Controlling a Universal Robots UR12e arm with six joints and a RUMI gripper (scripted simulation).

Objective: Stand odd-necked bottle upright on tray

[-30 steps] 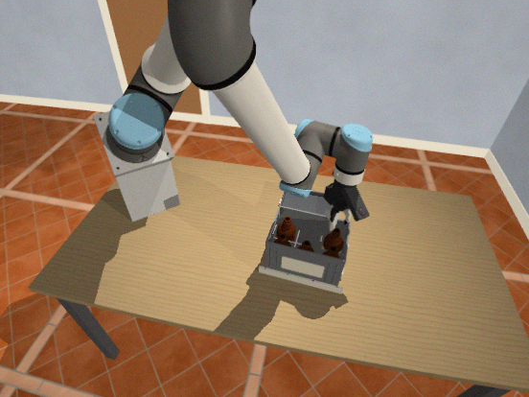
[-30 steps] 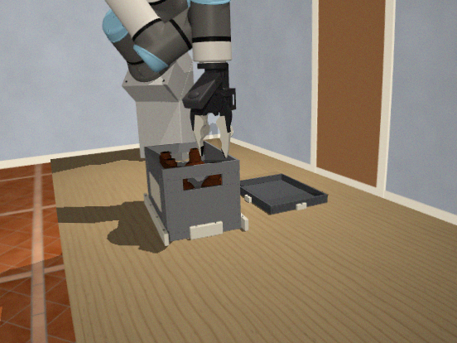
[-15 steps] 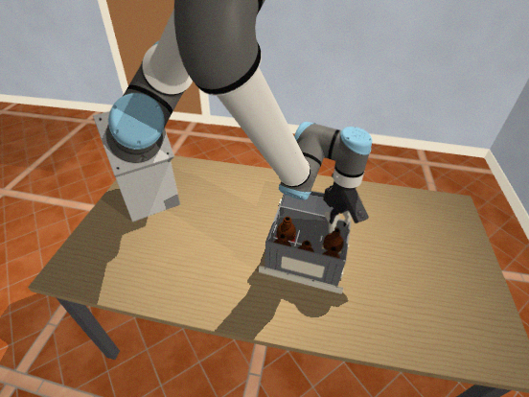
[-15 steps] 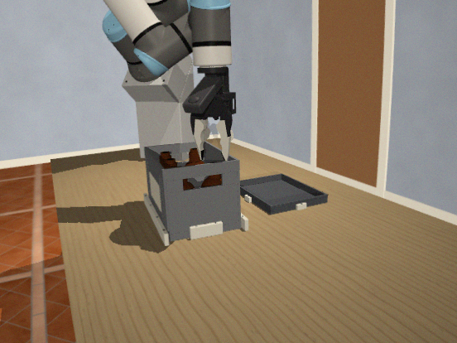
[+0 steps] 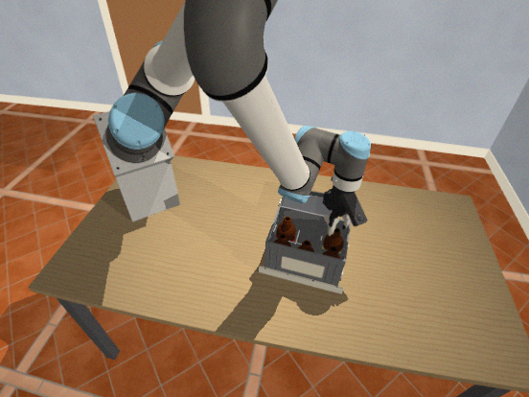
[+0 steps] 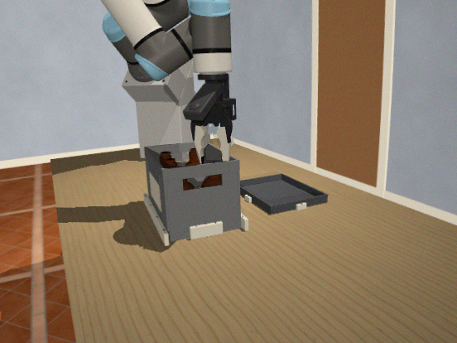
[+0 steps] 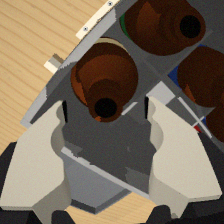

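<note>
1. Descending off-centre, the spread, unloaded tool (image 5: 339, 227) (image 6: 213, 160) (image 7: 105, 100) could have knocked the nearest brown glass bottle (image 5: 333, 242) (image 6: 213, 180) (image 7: 105, 70), upright inside the grey plastic crate (image 5: 331, 272) (image 6: 203, 209) (image 7: 105, 172).
2. Fingertips catching the crate's wall could have tilted it.
3. The odd-necked bottle stood in the crate, but which was unclear; a mistaken pick threatened.
</note>
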